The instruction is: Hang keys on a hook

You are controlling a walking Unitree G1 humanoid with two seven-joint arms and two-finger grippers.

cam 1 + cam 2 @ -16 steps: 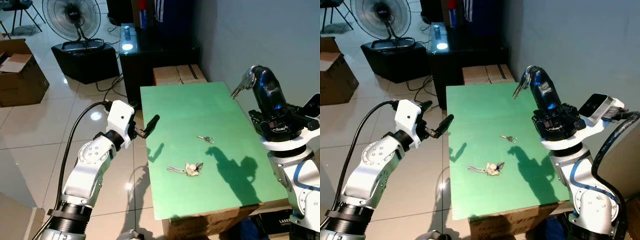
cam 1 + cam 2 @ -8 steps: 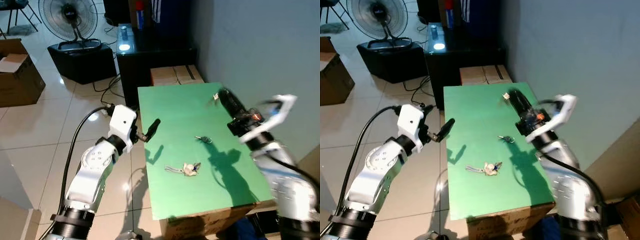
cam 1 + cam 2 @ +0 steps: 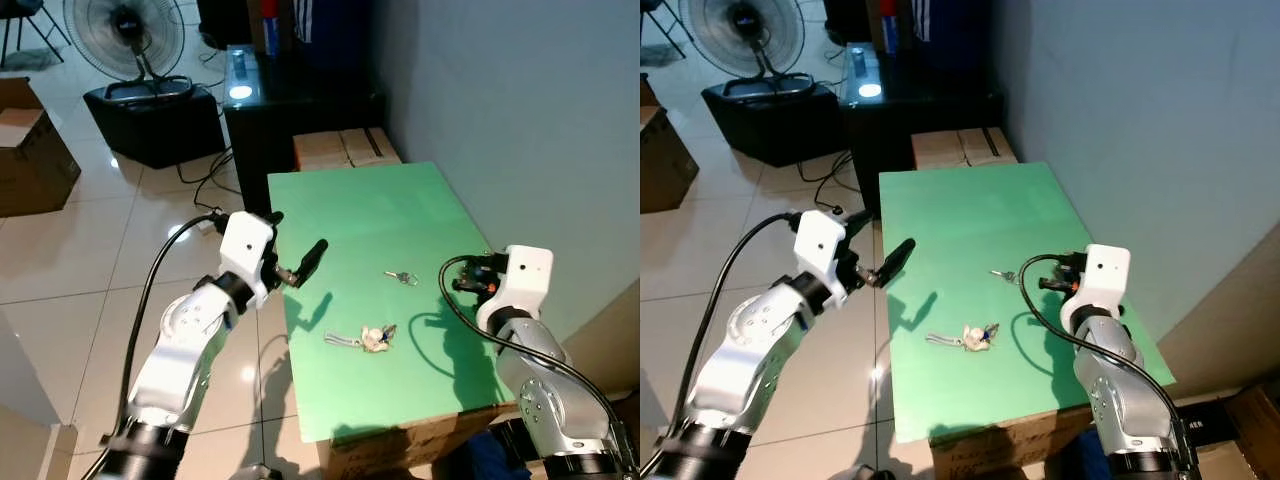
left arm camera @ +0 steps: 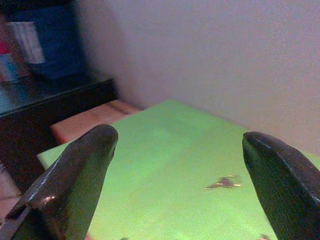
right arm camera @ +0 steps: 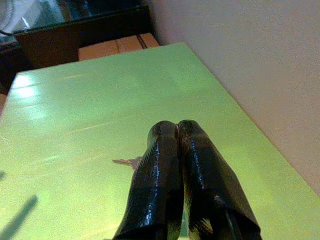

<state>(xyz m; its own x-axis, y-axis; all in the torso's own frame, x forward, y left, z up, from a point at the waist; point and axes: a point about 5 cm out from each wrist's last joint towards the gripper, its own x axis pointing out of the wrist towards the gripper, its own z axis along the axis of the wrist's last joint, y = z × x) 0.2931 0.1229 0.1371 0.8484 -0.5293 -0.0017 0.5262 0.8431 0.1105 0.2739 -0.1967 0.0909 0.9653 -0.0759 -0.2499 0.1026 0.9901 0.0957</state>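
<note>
Small key [image 3: 400, 276] w/ ring lies flat on the green table [image 3: 400, 210], roughly mid-table, nothing touching it. A second bunch, keys w/ a pale fob [image 3: 372, 338], lies nearer the front edge, apart from the first, also untouched. No hook visible anywhere in frame: wall beside the table is bare as far as pics show, so target location unknown. Right gripper [image 5: 172, 131] sits well above the table's right side, near the small key but clearly not on it; right wrist view shows its two fingers pressed together, clenched on a set of keys, w/ the small key's tip peeking out just past them. Left gripper [image 3: 308, 256] hovers at the table's left edge, above the surface; left wrist view shows its fingers [image 4: 82, 167] spread wide, released, empty, key visible between them further off. Status IMO: partly done. Keys grasped and lifted, nothing hung. Left to do: find the hook, hang, let go. Behind the table: cardboard box [image 3: 345, 148], dark cabinet [image 3: 285, 105], fan [image 3: 122, 25] on a black box.
</note>
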